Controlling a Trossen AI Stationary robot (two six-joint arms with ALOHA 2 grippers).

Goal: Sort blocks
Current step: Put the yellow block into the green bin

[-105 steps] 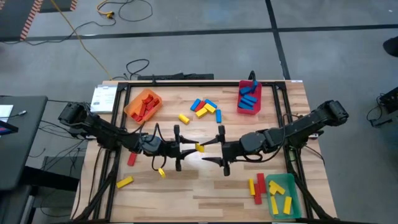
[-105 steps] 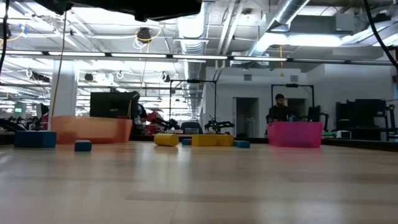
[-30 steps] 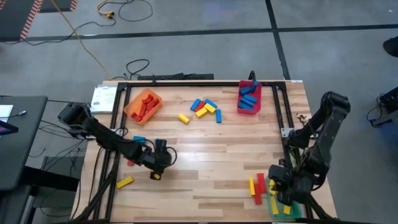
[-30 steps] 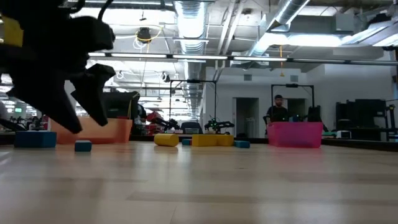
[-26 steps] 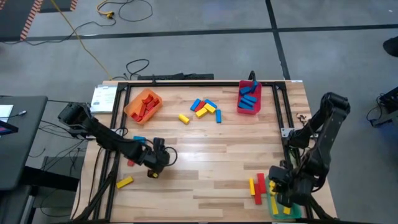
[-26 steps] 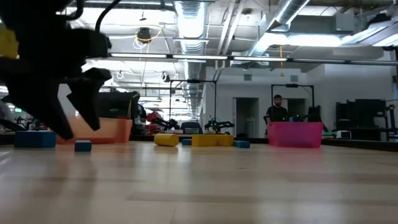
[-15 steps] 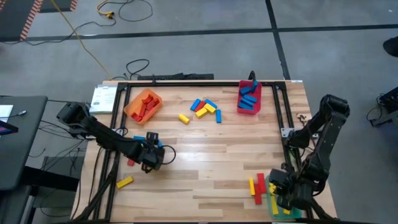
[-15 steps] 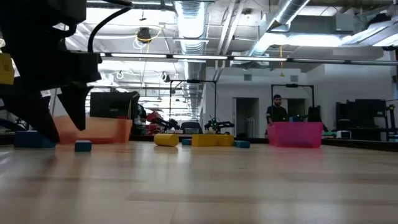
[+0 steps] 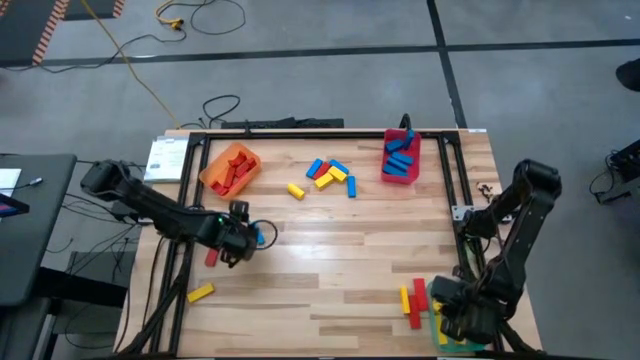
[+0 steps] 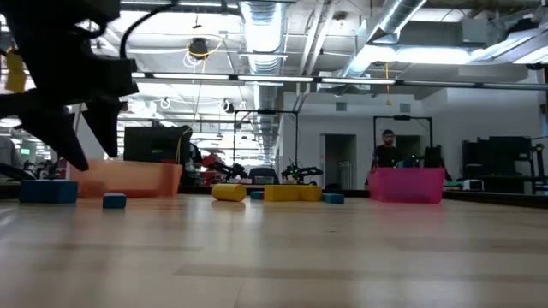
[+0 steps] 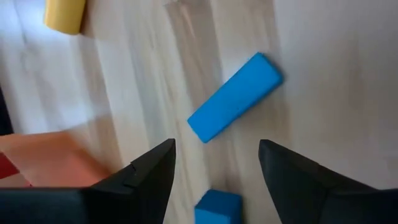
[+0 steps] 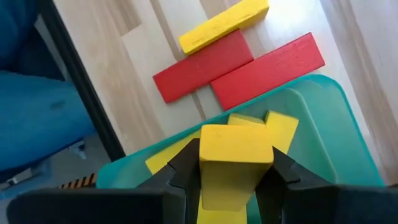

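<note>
High view: right pincer down at the lower right corner of the table, over the green bin. Clamped end-on between its fingers in the right wrist view, a yellow block, hanging above the yellow ones already lying in the bin. A few seconds back, carried at the table's middle where both arms met; a second ago, already by the bin; now slightly lower over it. Judged ready for dropping, so one more yellow nearly sorted.

Left pincer drawn back toward the left edge of the table over the last second, fingers apart and holding nothing. Beyond its tips, a blue block lying slantwise; a second blue one right at the tips, likely the next pick and easily nudged.

Further out: loose blocks of all three colours clustered at upper centre, still unsorted. Red bin with blue blocks at upper right, orange bin with red ones at upper left. Just beside the green bin, two red blocks and one yellow on the wood, clear of the drop. Far behind the table in the low view, a person standing.
</note>
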